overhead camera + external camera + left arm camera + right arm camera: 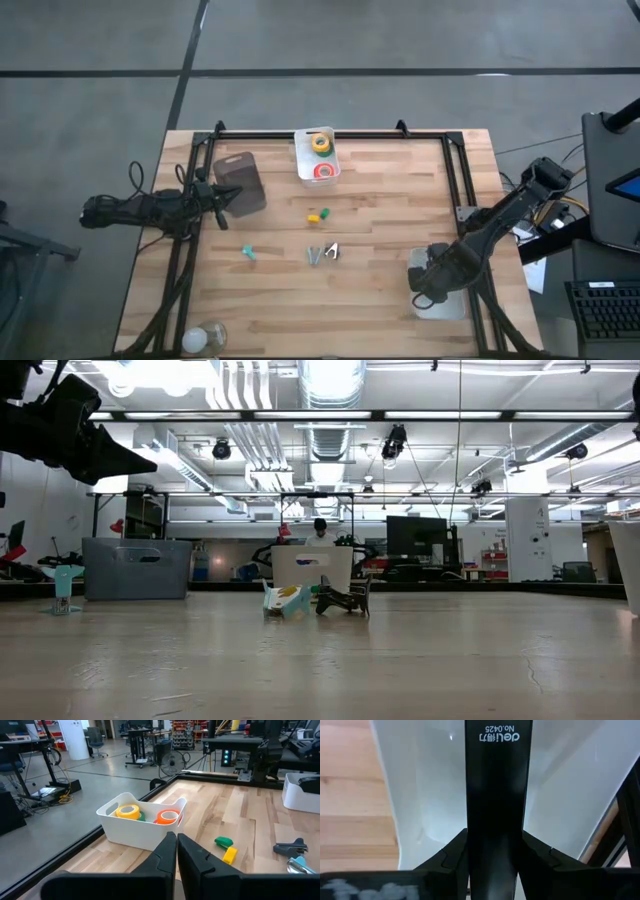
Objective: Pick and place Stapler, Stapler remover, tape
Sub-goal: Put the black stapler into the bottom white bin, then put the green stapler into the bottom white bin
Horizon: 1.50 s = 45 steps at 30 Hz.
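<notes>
Right gripper (492, 855) around slim black "deli" stapler (497, 780)

Bright overhead glare, soft shadows

floor (90, 40): grey concrete | ceiling (330, 390): exposed ducts, strip lights | shelving (185, 730)

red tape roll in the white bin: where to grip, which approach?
Probably from straight above: the red tape roll lies flat, core up, and the walls of the white bin block any side approach. Pinch the ring wall, one finger in the core, one outside.
</notes>
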### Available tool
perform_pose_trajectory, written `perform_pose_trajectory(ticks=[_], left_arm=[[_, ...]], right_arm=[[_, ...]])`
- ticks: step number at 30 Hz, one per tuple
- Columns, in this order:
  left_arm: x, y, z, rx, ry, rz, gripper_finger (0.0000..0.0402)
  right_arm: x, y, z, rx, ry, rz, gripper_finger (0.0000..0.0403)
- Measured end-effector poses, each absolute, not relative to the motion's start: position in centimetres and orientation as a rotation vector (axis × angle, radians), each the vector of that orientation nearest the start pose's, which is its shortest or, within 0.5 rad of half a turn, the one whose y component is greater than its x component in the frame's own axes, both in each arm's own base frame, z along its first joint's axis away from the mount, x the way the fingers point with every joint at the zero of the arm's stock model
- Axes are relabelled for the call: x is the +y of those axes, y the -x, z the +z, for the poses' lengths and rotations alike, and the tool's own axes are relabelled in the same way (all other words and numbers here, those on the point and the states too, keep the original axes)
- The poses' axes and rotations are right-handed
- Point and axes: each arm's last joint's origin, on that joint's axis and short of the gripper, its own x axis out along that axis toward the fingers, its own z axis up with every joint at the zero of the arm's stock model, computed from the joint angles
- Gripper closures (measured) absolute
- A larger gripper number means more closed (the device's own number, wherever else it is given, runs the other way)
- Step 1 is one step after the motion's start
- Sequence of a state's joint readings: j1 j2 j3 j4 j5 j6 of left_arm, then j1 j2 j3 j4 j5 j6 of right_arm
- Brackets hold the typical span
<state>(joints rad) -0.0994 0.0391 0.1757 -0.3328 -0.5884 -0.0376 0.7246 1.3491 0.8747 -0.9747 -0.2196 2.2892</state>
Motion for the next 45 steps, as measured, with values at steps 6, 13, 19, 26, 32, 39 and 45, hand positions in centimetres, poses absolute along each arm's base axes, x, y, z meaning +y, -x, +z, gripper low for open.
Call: perform_pose_trajectory(ticks=[6, 13, 19, 26, 32, 39, 45], left_arm=[[0.8, -8.2, 18.9, 0.179, -0.031, 0.49, 0.0381], [0.8, -8.2, 18.8, 0.179, -0.031, 0.49, 0.0382], [0.8, -8.2, 18.9, 0.178, -0.03, 0.491, 0.0381], [0.8, -8.2, 18.9, 0.178, -0.03, 0.49, 0.0381], [0.8, -8.2, 18.9, 0.179, -0.031, 0.49, 0.0383], [0.8, -8.2, 18.8, 0.179, -0.031, 0.49, 0.038], [0.8, -8.2, 18.9, 0.179, -0.031, 0.49, 0.0383]], right_arm=[[14.4, -14.9, 19.2, 1.464, -1.384, -1.08, 0.0274], [14.1, -14.5, 18.4, 1.484, -1.375, -1.11, 0.0271], [14.1, -14.5, 18.2, 1.49, -1.384, -1.097, 0.0247], [14.6, -15.1, 19.5, 1.494, -1.408, -1.013, 0.0217], [14.9, -15.5, 21.8, 1.486, -1.393, -1.004, 0.0208], [14.7, -17.2, 25.1, 1.226, -1.364, -0.878, 0.0216], [13.3, -20.1, 28.2, 0.986, -1.149, -0.617, 0.0216]])
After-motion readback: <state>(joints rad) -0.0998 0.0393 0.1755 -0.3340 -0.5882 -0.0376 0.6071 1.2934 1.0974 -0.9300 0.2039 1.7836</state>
